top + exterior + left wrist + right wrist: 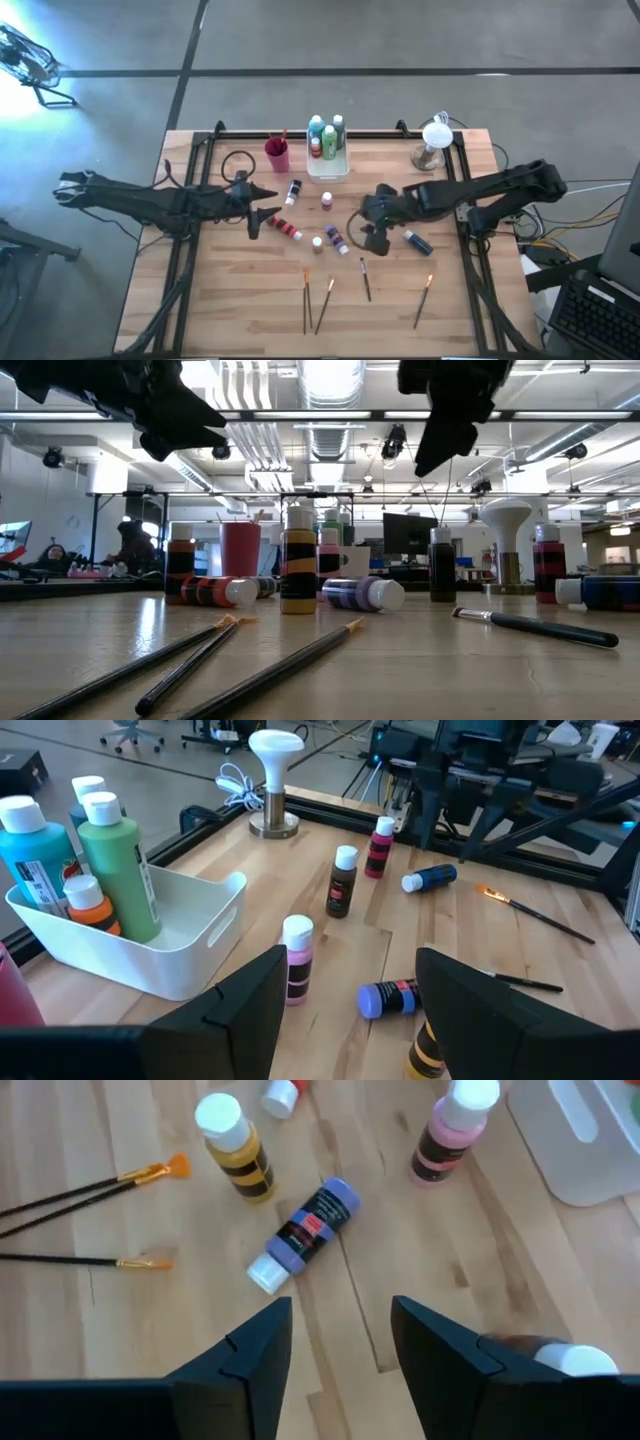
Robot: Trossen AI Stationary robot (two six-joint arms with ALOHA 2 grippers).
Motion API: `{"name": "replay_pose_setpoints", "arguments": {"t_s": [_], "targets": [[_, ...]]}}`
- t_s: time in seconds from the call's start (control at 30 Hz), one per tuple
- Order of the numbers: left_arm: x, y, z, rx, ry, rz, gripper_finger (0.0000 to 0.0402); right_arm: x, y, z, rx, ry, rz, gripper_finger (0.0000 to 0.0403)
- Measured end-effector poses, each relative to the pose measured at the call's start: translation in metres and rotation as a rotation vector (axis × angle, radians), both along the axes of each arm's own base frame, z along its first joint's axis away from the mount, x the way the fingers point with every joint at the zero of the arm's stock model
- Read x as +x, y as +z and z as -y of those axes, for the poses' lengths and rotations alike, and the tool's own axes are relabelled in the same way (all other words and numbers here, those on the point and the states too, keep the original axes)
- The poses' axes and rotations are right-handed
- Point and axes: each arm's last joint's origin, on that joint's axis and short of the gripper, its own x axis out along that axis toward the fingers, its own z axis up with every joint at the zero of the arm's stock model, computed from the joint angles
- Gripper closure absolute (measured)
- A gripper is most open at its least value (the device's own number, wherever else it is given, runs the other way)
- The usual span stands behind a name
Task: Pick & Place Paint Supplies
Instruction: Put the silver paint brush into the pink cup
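Small paint bottles stand or lie mid-table: a pink one [326,201] and a yellow one [317,243] upright, a purple one [305,1230] and a blue one [418,241] on their sides. Several thin paintbrushes [316,302] lie flat near the front edge. My right gripper [368,238] hangs open above the table, tilted down, just right of the purple bottle; a brown white-capped bottle [565,1357] shows beside one of its fingers. My left gripper [265,210] hovers open at the left, above a red bottle [285,228] lying on its side.
A white tray [344,170] at the far middle holds teal, green and orange bottles. A magenta cup [277,155] stands left of it, a white lamp-like stand [433,145] at the far right. A black frame [468,250] runs along the table's sides.
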Motion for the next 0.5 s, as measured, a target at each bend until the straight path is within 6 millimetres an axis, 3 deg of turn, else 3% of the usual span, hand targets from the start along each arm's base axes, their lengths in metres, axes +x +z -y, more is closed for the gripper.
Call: {"name": "replay_pose_setpoints", "arguments": {"t_s": [0.1, 0.3, 0.5], "targets": [[0.001, -0.001, 0.0, -0.01, 0.003, -0.003, 0.0174, 0.009, -0.001, -0.004, 0.067, -0.081, -0.064, 0.0239], [0.001, -0.002, 0.0, -0.018, 0.005, -0.01, 0.0174, -0.001, -0.008, -0.033, 0.181, -0.243, -0.246, 0.0224], [0.002, -0.003, 0.0, -0.017, 0.005, -0.014, 0.0174, -0.005, -0.026, -0.054, 0.254, -0.413, -0.168, 0.0209]]}}
